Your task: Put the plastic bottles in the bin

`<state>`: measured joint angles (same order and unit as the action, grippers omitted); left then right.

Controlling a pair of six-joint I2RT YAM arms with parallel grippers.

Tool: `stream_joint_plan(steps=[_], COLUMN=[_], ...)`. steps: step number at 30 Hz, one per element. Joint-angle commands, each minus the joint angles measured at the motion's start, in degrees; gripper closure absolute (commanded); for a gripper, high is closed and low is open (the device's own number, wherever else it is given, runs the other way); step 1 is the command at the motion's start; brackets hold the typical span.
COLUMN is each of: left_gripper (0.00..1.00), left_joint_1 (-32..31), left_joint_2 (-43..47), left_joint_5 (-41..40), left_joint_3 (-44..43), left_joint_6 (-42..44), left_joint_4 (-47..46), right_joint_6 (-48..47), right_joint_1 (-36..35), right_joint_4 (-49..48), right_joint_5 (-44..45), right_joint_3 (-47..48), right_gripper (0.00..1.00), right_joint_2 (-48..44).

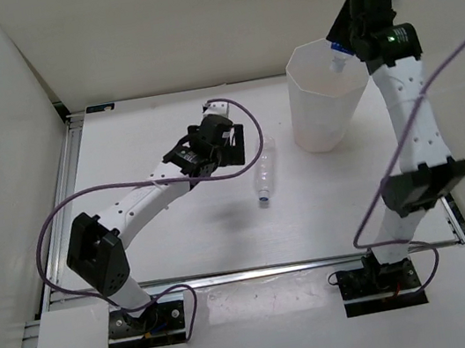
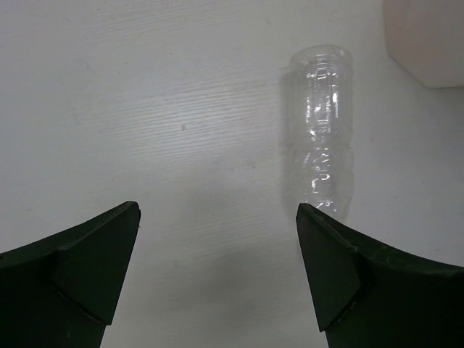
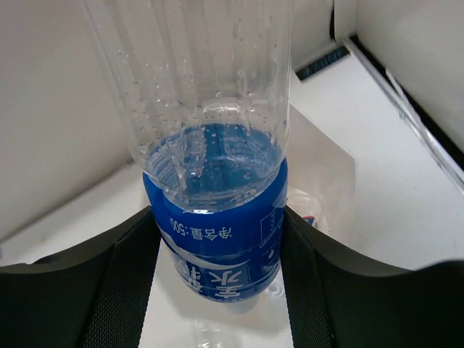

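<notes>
Blue-labelled bottle inside right gripper

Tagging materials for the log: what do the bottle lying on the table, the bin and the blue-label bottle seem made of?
Lying bottle: thin clear glossy plastic; the table shows through. Bin: white plastic, probably, slightly translucent; smooth faceted walls. Blue-label bottle: clear plastic, droplets inside; label looks like glossy printed film.

Blue-label bottle cut off at top edge; clear bottle near end hidden behind left hand; bin cropped.
</notes>
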<state>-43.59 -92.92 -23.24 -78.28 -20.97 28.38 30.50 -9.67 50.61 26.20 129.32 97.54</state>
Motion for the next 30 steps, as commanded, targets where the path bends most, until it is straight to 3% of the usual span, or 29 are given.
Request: stream_joint_plan(steps=[1, 2, 4, 5, 6, 12, 20, 30], left_gripper=[0.0, 0.0, 0.0, 0.0, 0.0, 0.0, 0.0, 0.0], left_joint_1=[1.3, 1.3, 2.0, 2.0, 2.7, 3.8, 4.3, 4.3], left_joint_2=[-1.0, -1.0, -2.4, -2.4, -2.4, -6.9, -20.1, -32.4], left_joint_5=[7.2, 7.8, 9.0, 10.7, 11.5, 16.7, 27.1, 36.9], left_joint_3=[-4.1, -4.1, -4.8, -4.8, -4.3, -4.8, -14.9, -21.6], left_joint_6=[0.7, 0.7, 0.7, 1.2, 1.2, 0.6, 0.1, -2.1], left_joint_4=[-0.3, -0.3, -1.0, -2.4, -2.9, -6.3, -7.9, -8.4], right_joint_6=[-1.9, -1.9, -3.5, -3.5, -4.2, -1.9, 0.7, 1.2], right_joint_1=[2.8, 3.5, 4.0, 4.6, 5.5, 6.7, 5.5, 6.1], right_joint_4=[-2.6, -3.3, -4.8, -4.8, -4.8, -3.2, -2.6, 4.6], right_joint_5=[-5.4, -5.5, -8.0, -8.5, -10.2, -14.3, -19.6, -20.1], right_joint_3=[0.9, -0.2, -1.0, -1.0, -1.5, -4.1, -16.7, -15.1], right_gripper=[0.64, 0.58, 0.3, 0.08, 0.0, 0.0, 0.0, 0.0], right_joint_2=[3.5, 4.1, 4.9, 5.5, 5.5, -3.7, -20.9, -29.1])
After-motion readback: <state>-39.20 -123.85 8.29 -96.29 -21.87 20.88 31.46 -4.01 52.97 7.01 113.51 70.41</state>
